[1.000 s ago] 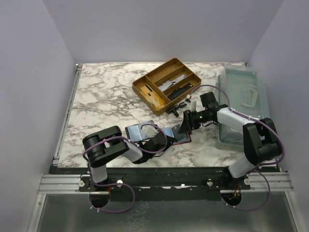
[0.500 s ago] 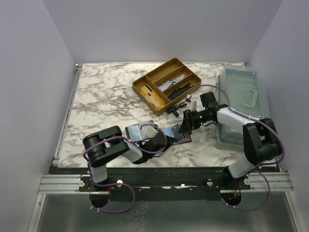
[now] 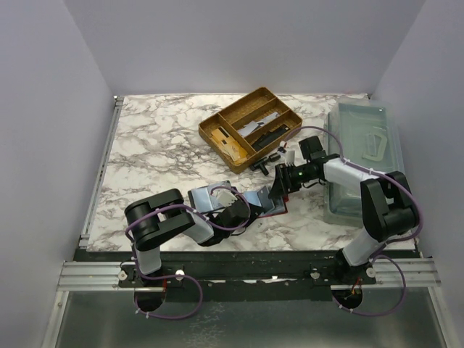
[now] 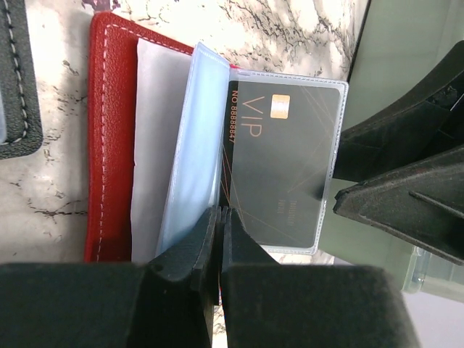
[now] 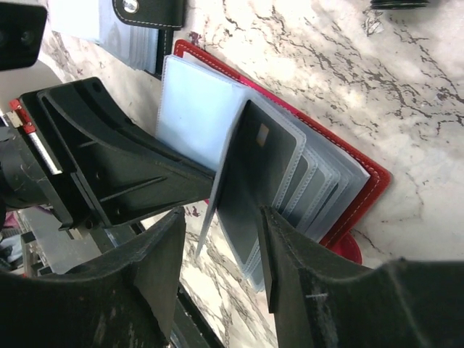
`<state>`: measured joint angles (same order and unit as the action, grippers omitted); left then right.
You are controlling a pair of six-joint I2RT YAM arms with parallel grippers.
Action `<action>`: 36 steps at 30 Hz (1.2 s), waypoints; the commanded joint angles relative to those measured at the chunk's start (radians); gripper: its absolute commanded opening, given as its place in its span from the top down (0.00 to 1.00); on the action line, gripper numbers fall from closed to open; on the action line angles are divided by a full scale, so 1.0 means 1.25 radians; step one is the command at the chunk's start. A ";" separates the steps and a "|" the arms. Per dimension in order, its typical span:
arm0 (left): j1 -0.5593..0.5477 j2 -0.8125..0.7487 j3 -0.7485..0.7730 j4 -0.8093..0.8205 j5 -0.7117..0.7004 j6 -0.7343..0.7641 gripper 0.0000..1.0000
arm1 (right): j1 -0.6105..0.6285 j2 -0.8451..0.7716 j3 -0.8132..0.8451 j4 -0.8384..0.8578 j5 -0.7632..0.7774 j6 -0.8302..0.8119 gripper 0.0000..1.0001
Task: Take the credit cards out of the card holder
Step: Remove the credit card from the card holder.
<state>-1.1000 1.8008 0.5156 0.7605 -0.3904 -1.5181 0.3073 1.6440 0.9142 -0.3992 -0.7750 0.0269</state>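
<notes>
The red card holder lies open on the marble, its clear sleeves fanned out. One sleeve stands raised with a dark VIP credit card inside it. My left gripper is shut on the near edge of that sleeve, by the spine. My right gripper is open, with one finger on each side of the raised sleeve's free edge. In the left wrist view its fingertips sit at the card's right edge. From above, both grippers meet over the holder.
A wooden divided tray with small items stands behind the holder. A clear lidded box lies along the right edge. A second, black holder with pale sleeves lies to the left, under my left arm.
The right arm has shifted very slightly. Both grippers and the holder stay where they were.
</notes>
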 commanded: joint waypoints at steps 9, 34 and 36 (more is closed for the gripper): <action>-0.008 0.034 -0.006 -0.111 0.015 0.060 0.97 | 0.041 0.013 0.020 -0.019 0.063 -0.038 0.55; -0.009 0.005 0.001 -0.151 0.002 0.070 0.97 | 0.163 -0.019 0.023 -0.049 0.214 -0.156 0.68; -0.009 0.003 -0.001 -0.151 0.002 0.069 0.97 | 0.163 -0.016 0.024 -0.054 0.220 -0.159 0.65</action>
<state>-1.1034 1.7916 0.5331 0.7284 -0.3889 -1.4582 0.4911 1.5890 0.9421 -0.3862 -0.5026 -0.1631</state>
